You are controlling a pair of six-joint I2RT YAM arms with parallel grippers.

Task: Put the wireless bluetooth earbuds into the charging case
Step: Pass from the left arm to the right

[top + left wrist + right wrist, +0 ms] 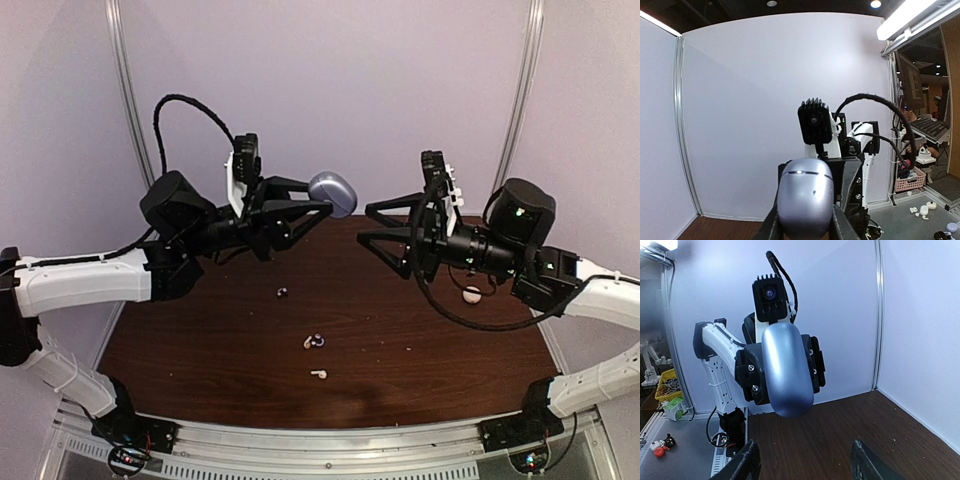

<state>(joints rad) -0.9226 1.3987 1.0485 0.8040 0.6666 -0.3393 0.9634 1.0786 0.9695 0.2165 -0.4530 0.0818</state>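
**Case up in the air, earbuds all down on the table**

The lavender-grey charging case (333,193) is gripped by the left jaws and held up over the far middle of the table (420,370), well clear of the wood. In the left wrist view it's seen end-on (805,197), pinched on both sides, with a thin seam line near the top. The lid looks shut. In the right wrist view the same case (787,370) is seen straight ahead as a tall oval.

The right jaws are spread wide with nothing between them. They're pointed left at the case from just beside it, and no contact can be made out.

The wireless bluetooth earbuds (314,342) are all down on the table, in the near middle, well below the case. A dark one (283,292) is farthest back. A white one and a dark one are lying touching in the middle of the bunch. A white stemmed one (318,375) is nearest.

A small cream round thing (472,294) is parked on the table under the right arm. What it is can't be told.
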